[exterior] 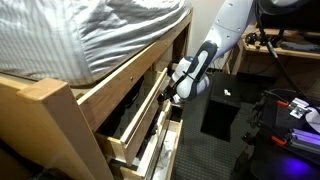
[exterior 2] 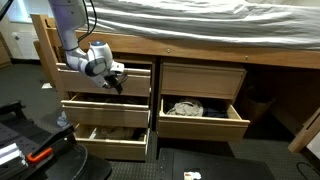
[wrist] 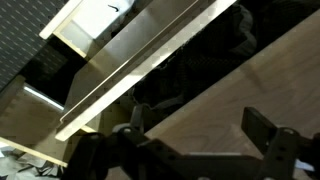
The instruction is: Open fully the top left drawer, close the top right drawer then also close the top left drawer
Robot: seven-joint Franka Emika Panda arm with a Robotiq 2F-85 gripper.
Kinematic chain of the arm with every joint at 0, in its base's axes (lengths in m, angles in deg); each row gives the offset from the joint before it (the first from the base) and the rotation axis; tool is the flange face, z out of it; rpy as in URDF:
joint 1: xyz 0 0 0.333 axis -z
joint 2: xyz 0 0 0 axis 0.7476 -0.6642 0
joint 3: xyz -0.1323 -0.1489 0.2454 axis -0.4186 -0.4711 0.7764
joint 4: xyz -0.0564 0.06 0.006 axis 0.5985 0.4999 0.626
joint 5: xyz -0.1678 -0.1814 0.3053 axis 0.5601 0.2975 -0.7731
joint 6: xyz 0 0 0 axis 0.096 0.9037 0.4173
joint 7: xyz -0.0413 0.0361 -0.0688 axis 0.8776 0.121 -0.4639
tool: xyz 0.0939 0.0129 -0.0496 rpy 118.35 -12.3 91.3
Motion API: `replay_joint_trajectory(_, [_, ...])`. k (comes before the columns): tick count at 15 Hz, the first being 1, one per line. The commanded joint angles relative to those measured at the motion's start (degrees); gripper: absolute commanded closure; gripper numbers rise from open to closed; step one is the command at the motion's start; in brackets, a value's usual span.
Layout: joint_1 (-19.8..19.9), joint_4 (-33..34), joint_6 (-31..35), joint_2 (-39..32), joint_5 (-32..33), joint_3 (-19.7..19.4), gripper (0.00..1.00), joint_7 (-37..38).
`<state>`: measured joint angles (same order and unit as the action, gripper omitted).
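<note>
Presently we log the gripper (wrist: 193,128) wide and empty below the bed frame (exterior 2: 220,55), at the part-open top left drawer (exterior: 140,118); it may slip off the plain front or snag black clothing (exterior: 128,100).

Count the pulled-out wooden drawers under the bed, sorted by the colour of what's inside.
Pale-wood drawer with black clothing: 1
Lower pale-wood drawer with white fabric: 1
Pale-wood drawer with blue and beige items: 1
Top left drawer, contents unclear: 1
Total: 4
</note>
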<state>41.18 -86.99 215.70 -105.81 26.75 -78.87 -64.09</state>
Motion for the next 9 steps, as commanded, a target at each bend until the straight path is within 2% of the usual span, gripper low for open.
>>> replay_joint_trajectory(1, [-0.74, 0.34, -0.11, -0.35, -0.02, -0.05, 0.0, 0.56])
replay_joint_trajectory(3, [0.16, 0.34, -0.12, -0.33, 0.04, -0.08, 0.0, 0.5])
replay_joint_trajectory(4, [1.8, 0.05, 2.58, -0.55, 0.55, 1.17, 0.0, -0.02])
replay_joint_trajectory(8, [8.95, -1.95, 15.34, 0.19, 1.9, 9.21, 0.0, 1.54])
replay_joint_trajectory(9, [9.4, 4.08, 11.01, -0.37, 1.48, 9.04, 0.0, 2.89])
